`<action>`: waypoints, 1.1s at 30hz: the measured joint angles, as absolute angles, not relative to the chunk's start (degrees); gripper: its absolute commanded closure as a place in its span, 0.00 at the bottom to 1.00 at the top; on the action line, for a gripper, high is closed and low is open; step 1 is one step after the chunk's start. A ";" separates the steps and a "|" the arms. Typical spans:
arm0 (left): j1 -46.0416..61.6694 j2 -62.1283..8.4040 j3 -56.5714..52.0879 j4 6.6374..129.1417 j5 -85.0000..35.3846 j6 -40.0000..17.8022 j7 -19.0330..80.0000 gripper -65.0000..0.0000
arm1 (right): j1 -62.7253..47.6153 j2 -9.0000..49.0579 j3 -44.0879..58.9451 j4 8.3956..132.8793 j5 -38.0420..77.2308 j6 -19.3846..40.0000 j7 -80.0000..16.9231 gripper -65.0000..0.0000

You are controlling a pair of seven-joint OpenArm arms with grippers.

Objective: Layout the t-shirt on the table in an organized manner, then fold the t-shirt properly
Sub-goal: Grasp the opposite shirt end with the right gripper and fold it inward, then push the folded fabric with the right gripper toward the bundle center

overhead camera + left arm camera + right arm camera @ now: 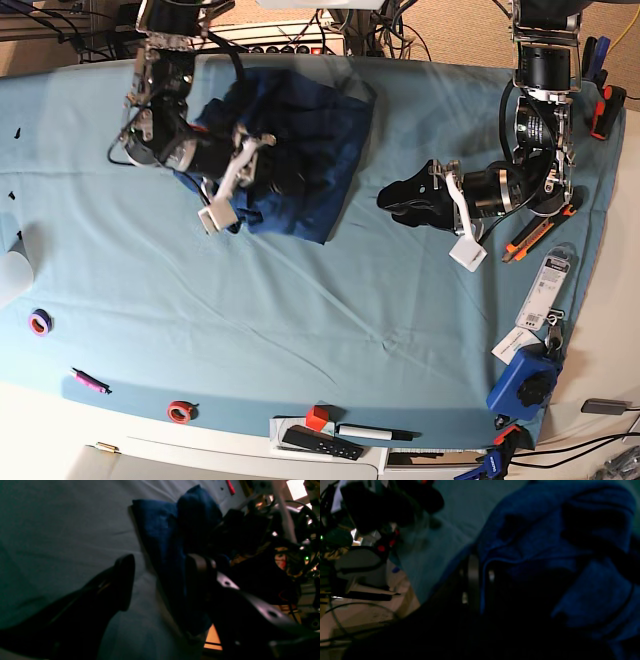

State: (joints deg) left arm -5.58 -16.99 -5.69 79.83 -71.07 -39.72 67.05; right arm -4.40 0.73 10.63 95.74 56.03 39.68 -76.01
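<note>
Fingers of the left gripper (392,197) stand wide apart over bare teal cloth, holding nothing; in the left wrist view the two dark fingers (125,580) frame some tabletop and part of the navy t-shirt. The left gripper sits well apart from the garment, to the right of it in the base view.

Right gripper (285,170) is up above the table, pinching the t-shirt's hem. Its fingers are buried in dark folds. In the right wrist view a blue hem edge runs down beside one finger (472,580); the frame is dark and blurred, but the fingers are closed on fabric.

T-shirt: dark navy, bunched and wrinkled, not laid flat. It rests on the far side of the tabletop, left of centre in the base view, with its upper edge near the far table edge. One lower corner points toward the table centre.

Small items along the near edge: purple tape ring (39,322), red tape ring (180,410), black marker (375,434).
</note>
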 measured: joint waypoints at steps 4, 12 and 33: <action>-5.43 -16.99 -5.69 79.83 -71.05 -39.72 67.05 0.53 | -2.52 -0.45 10.48 95.74 52.86 39.86 -75.00 1.00; -5.32 -16.99 -5.69 79.83 -71.02 -39.72 67.05 0.53 | -0.64 -1.52 10.48 95.74 45.56 36.91 -73.45 1.00; -5.32 -16.99 -5.69 79.83 -71.02 -39.72 67.05 0.53 | -0.60 -1.50 10.48 95.77 67.51 39.64 -77.19 0.40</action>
State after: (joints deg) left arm -5.32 -16.99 -5.69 79.83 -71.02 -39.72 67.05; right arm -0.60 -1.50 10.48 95.77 67.51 39.64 -77.19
